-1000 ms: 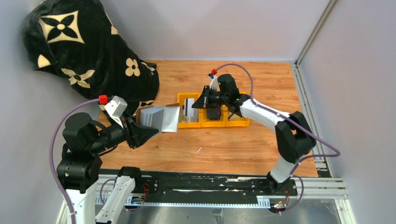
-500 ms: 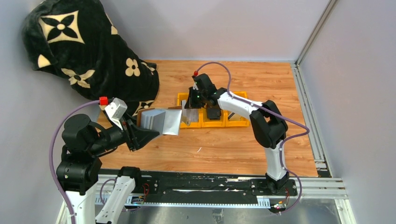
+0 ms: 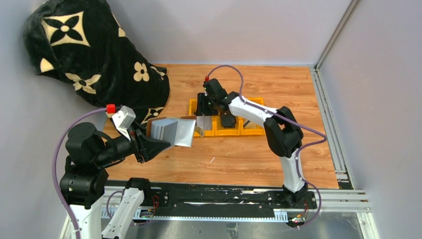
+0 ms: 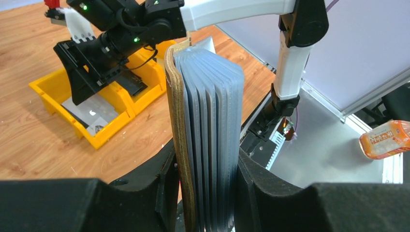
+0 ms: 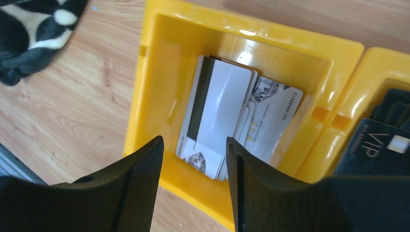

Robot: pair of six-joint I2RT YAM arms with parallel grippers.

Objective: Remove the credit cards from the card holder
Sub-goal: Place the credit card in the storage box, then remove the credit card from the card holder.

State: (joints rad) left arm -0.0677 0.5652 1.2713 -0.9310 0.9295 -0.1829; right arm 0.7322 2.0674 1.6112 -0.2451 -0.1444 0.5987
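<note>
Here left fingers clamp the card holder; right fingers gape empty.

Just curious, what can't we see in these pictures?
Left wrist: frosted sleeves hide whether the card holder holds cards.
Right wrist: top card covers those beneath; count unknown.
Right wrist: black cards cut off by the frame edge.
Top: right end effector covers part of the tray.

The scene is lit brightly and evenly from above, and only soft shadows are cast on the wooden surface. Glare is seen on the glossy yellow tray. The black fingers of the right end effector are rendered blurred in the near foreground.
</note>
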